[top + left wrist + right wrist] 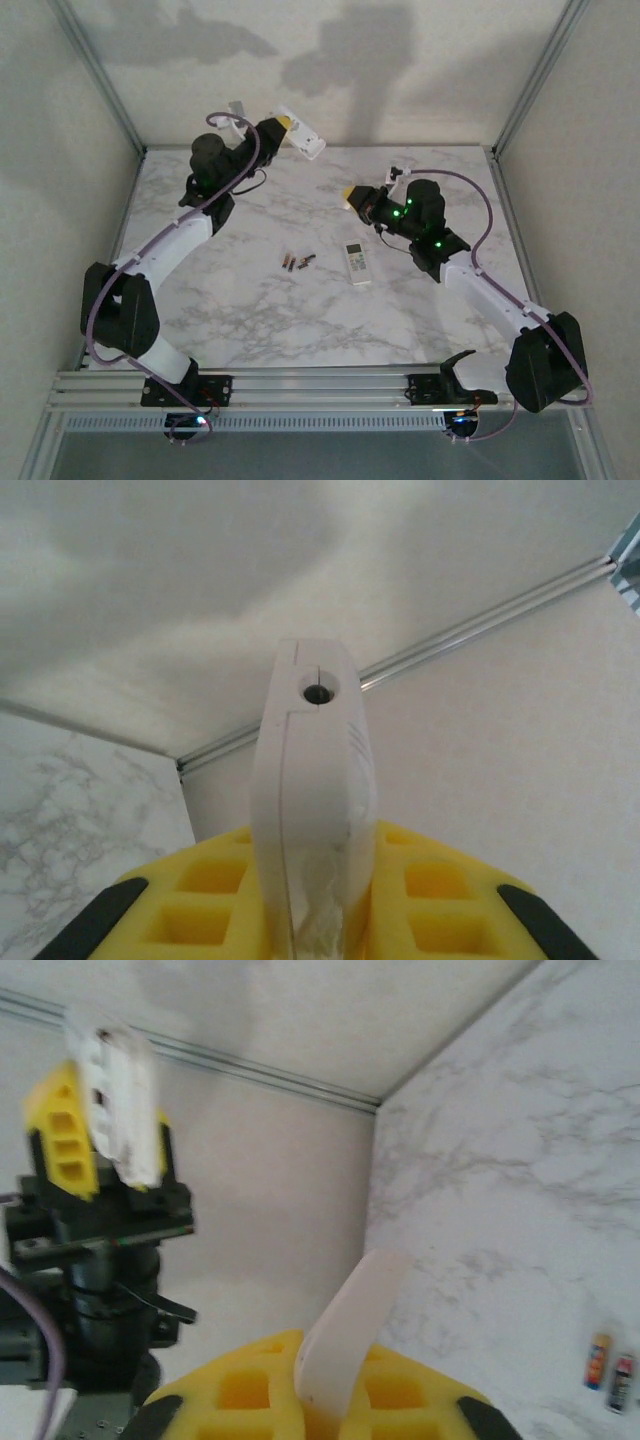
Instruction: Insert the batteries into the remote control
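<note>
Nothing loaded yet: four batteries [291, 264] lay on the worktop [250, 310] just left of the remote [357, 264]. Meanwhile the left claw [283, 125] pinched a white plastic piece [303, 136], and the right claw [352, 196] pinched a thin white strip [350, 1320], maybe the cover.

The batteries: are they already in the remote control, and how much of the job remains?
Done: nothing loaded yet. Four batteries lie loose on the table beside the remote control, which lies display up. In hand: the left tool is shut on a white plastic piece, the right tool on a thin white strip, perhaps the battery cover. Left: inserting the batteries.
</note>
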